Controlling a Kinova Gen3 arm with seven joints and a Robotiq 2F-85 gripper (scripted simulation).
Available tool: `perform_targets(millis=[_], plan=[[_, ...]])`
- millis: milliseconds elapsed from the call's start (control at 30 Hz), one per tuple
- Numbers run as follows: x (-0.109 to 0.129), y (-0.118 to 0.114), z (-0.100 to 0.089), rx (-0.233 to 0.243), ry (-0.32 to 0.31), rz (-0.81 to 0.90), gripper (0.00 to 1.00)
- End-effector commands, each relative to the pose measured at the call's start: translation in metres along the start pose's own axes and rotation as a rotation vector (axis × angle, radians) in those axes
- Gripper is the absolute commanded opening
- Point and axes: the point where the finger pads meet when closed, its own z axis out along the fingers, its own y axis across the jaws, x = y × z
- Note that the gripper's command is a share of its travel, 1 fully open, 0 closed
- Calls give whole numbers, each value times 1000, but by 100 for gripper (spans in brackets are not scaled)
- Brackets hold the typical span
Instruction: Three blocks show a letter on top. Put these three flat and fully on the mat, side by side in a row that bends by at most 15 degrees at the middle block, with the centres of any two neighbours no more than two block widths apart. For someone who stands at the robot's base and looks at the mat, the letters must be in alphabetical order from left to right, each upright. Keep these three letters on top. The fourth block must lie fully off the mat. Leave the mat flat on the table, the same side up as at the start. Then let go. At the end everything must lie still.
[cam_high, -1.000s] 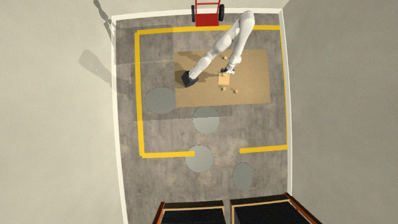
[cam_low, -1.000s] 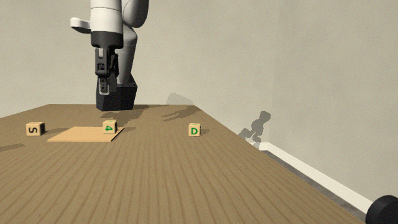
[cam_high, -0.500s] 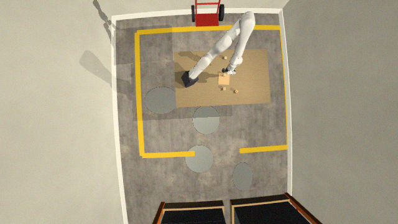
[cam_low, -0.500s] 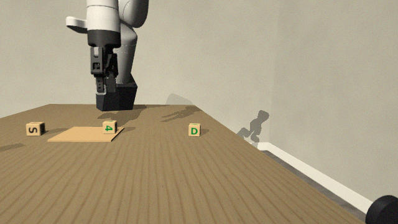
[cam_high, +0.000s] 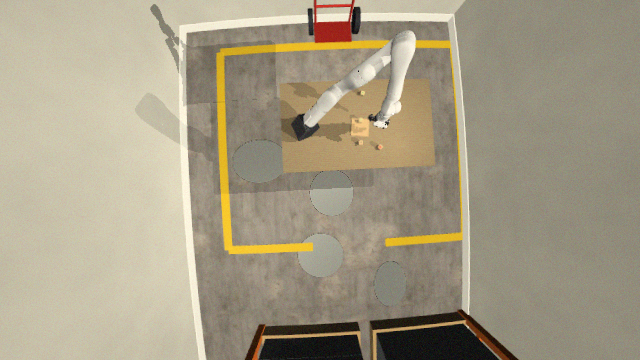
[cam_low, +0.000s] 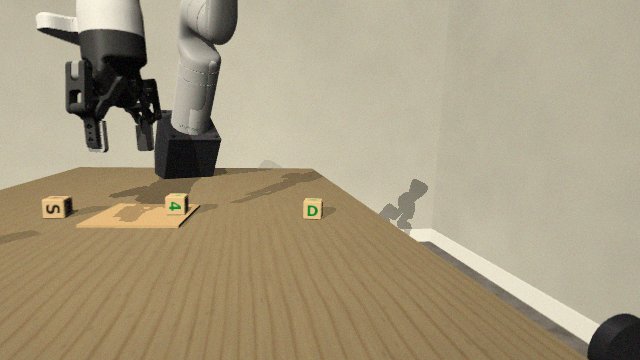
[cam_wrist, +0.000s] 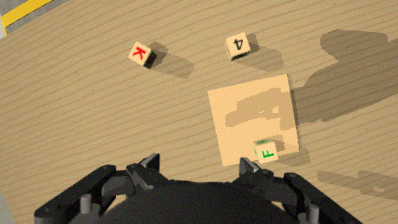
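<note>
Mat (cam_high: 360, 132) (cam_low: 125, 220) (cam_wrist: 250, 107), top view: flat on the table (cam_high: 410, 145) (cam_low: 300, 280) (cam_wrist: 150, 110). Exterior view: pincer (cam_high: 380, 123) (cam_low: 121, 149) (cam_wrist: 199, 164) wide, empty, raised above the table; D-sided block (cam_low: 313, 209) (cam_high: 362, 93) off the mat. Wrist view: F block (cam_wrist: 266, 151) (cam_low: 176, 204) (cam_high: 360, 120) on the mat; K block (cam_wrist: 141, 53) (cam_high: 380, 147) and 4 block (cam_wrist: 237, 45) (cam_high: 360, 143) off.

On the mat (cam_high: 360, 132) (cam_low: 100, 221) (cam_wrist: 240, 142), I read a green F atop one block (cam_high: 360, 120) (cam_low: 176, 205) (cam_wrist: 266, 152), green 4 on its side. Off the mat: black 4 atop the near block (cam_high: 360, 143) (cam_low: 56, 207) (cam_wrist: 237, 46), black S on its side; red K atop the farther block (cam_high: 380, 147) (cam_wrist: 141, 54); green D on the side of the opposite block (cam_high: 362, 93) (cam_low: 313, 209).
</note>
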Motion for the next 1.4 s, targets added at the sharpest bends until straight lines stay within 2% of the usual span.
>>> perform_targets(millis=[0,233,433,500,667,800,1100,1133,1367], plan=[[12,-17,3,2,-5,55,100],[55,-64,3,-2,9,242,100],[97,-89,2,-12,47,374,100],[97,-89,2,-12,47,374,100],[123,-99,1,-20,79,448,100],[136,-104,1,-23,96,481,100],[141,-105,1,-24,103,494,100],[141,-105,1,-24,103,494,67],[141,-105,1,-24,103,494,67]])
